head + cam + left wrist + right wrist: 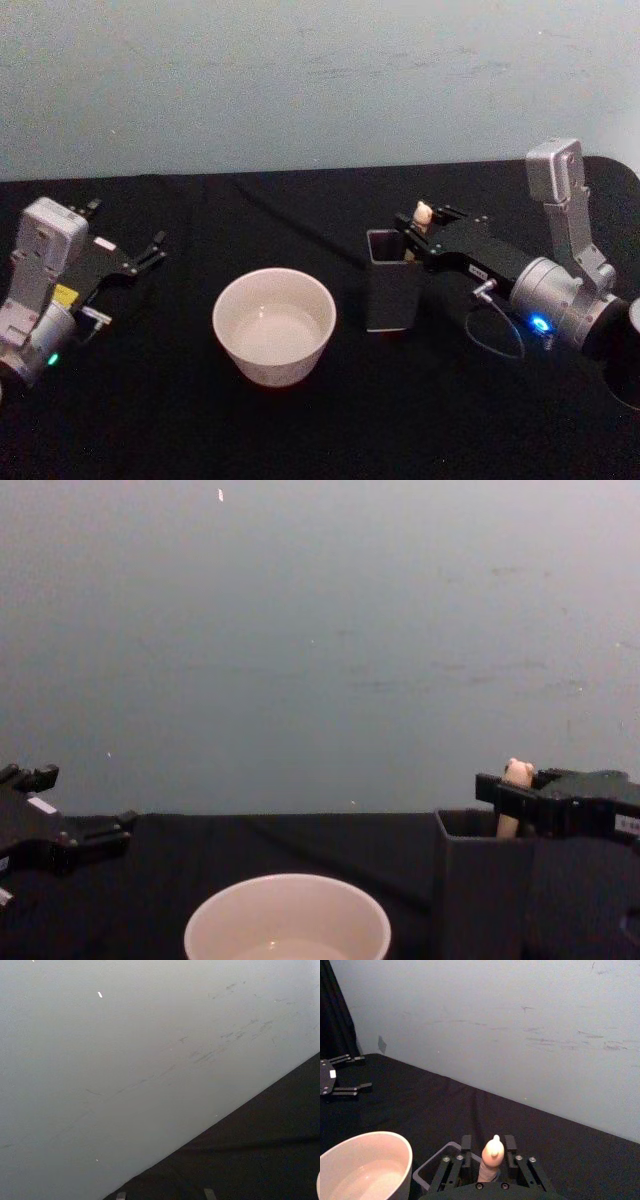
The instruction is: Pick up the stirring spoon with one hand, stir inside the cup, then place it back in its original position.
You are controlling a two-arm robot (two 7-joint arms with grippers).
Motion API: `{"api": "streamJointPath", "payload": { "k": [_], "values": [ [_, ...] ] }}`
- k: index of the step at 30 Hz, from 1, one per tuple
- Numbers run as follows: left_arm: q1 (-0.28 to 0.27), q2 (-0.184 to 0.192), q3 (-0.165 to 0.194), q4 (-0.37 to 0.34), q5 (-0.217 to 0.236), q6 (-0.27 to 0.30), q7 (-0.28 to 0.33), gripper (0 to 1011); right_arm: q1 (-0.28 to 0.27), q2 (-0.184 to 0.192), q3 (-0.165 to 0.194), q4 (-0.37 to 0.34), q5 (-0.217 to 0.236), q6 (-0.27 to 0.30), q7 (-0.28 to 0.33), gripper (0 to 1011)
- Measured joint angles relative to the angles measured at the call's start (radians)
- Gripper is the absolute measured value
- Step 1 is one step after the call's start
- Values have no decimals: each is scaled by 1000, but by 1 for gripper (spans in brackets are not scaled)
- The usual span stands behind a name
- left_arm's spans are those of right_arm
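The right gripper's (425,232) jaws are standing narrowly apart, bracketing the stirring spoon's (492,1152) beige handle with a sliver of gap on each side. The spoon is standing upright in the dark holder (390,295), right of the table's (300,430) middle, and the cup (274,325) is sitting just beside it. The handle is looking light, stiff and smooth, so a firm pinch just below the bear head should suit it. The left gripper (125,228) is lying spread open by the left edge.

Cup (274,325) sitting near holder (388,290), slim gap between, right gripper (425,228) crowding holder's top, front cloth (300,435) lying open.
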Motion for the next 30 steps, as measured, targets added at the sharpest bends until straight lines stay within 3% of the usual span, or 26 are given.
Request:
{"api": "streamJointPath", "payload": {
  "k": [7, 16, 30],
  "values": [
    [0, 0, 0, 0, 0, 0, 0, 1001, 0, 0, 0, 0, 1, 0, 0, 216],
    [0, 0, 0, 0, 0, 0, 0, 1001, -6, -4, 9, -9, 0, -7, 8, 214],
    [0, 0, 0, 0, 0, 0, 0, 1001, -11, 3, 57, -110, 24, -40, 28, 214]
  ]
}}
